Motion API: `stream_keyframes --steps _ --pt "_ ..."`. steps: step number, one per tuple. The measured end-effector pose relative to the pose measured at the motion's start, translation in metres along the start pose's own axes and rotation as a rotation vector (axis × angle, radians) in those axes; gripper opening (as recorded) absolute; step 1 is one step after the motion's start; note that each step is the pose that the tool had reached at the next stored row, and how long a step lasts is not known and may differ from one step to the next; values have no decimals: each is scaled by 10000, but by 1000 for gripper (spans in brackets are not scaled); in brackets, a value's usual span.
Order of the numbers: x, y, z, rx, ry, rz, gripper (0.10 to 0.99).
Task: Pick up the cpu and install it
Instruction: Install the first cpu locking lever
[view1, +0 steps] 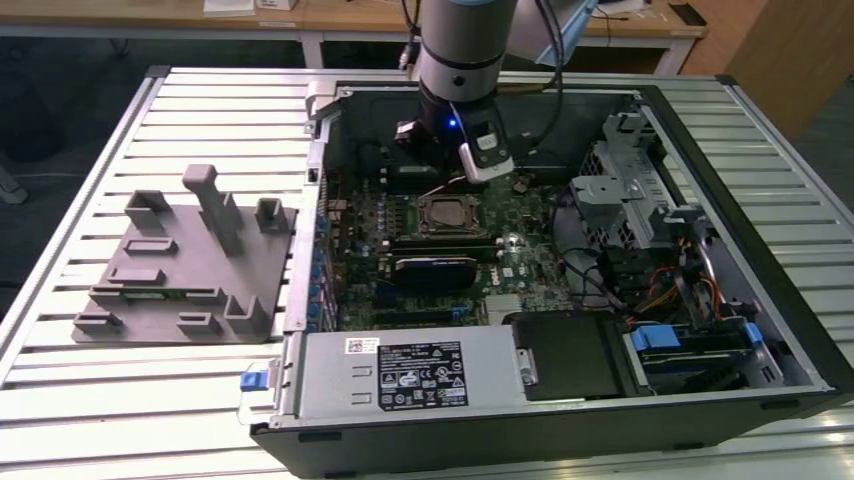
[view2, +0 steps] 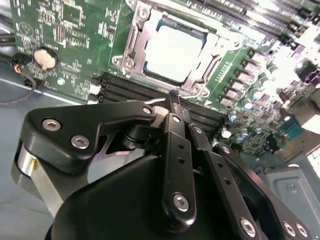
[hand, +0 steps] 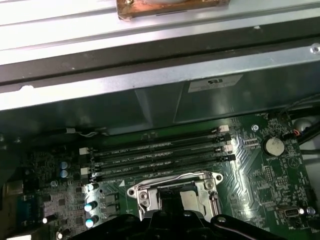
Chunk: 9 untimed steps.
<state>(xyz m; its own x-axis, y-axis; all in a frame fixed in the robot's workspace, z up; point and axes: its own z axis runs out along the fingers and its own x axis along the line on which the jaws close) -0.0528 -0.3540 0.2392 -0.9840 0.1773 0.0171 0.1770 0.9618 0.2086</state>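
The cpu (view2: 172, 50) lies flat in the metal-framed motherboard socket (view2: 131, 47), its shiny silver top facing up. In the exterior view the cpu (view1: 445, 214) sits mid-board inside the open computer case. My gripper (view2: 173, 96) hangs just above the board beside the socket, over the memory slots. Its fingertips are together and it is shut with nothing between them. In the first wrist view part of the cpu (hand: 189, 200) shows in the socket (hand: 175, 192) past the gripper's black body. In the exterior view the gripper (view1: 450, 182) hangs under the arm, just behind the socket.
Black memory slots (hand: 160, 155) run beside the socket. A coin battery (hand: 274, 146) sits on the board. The case walls (view1: 320, 150), drive cage (view1: 627, 190) and power supply (view1: 400, 375) ring the board. A grey plastic fixture (view1: 187, 260) stands on the table at the exterior view's left.
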Motion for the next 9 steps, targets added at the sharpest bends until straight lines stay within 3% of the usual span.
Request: stream_keyframes --steps 3,9 --pt "2 10 10 194 -80 63 106" --pt "9 49 42 224 -175 170 106"
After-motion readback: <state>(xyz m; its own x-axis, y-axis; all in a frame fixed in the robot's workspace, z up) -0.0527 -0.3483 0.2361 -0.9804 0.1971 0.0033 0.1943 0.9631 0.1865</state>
